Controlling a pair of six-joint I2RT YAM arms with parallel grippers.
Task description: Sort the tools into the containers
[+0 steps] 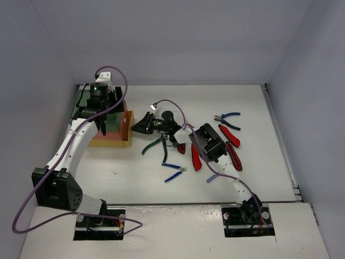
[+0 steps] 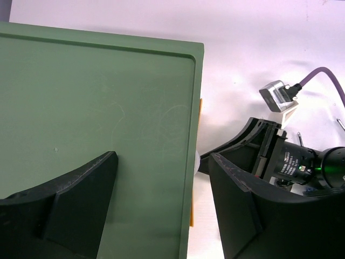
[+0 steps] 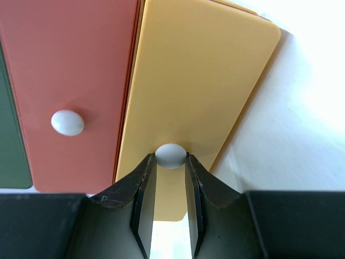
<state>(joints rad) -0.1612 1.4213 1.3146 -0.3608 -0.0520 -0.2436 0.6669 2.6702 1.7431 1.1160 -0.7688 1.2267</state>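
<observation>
The containers are one small cabinet (image 1: 110, 132) with a green top (image 2: 97, 108), an orange-red middle drawer (image 3: 70, 59) and a yellow bottom drawer (image 3: 199, 70). My right gripper (image 3: 171, 162) is shut on the yellow drawer's white knob (image 3: 171, 155), one finger on each side of it. My left gripper (image 2: 161, 159) hangs open over the cabinet's front edge, one finger above the green top and the other past the edge, holding nothing. The tools lie on the table: green pliers (image 1: 153, 144), blue pliers (image 1: 226, 117) and red-and-black knives (image 1: 195, 156).
The orange-red drawer carries its own white knob (image 3: 67, 122). More blue pliers (image 1: 173, 170) and red knives (image 1: 232, 145) lie around my right arm (image 1: 211, 143). The right gripper's black body (image 2: 245, 143) sits close beside my left fingers. Grey walls close in the table at the back and sides.
</observation>
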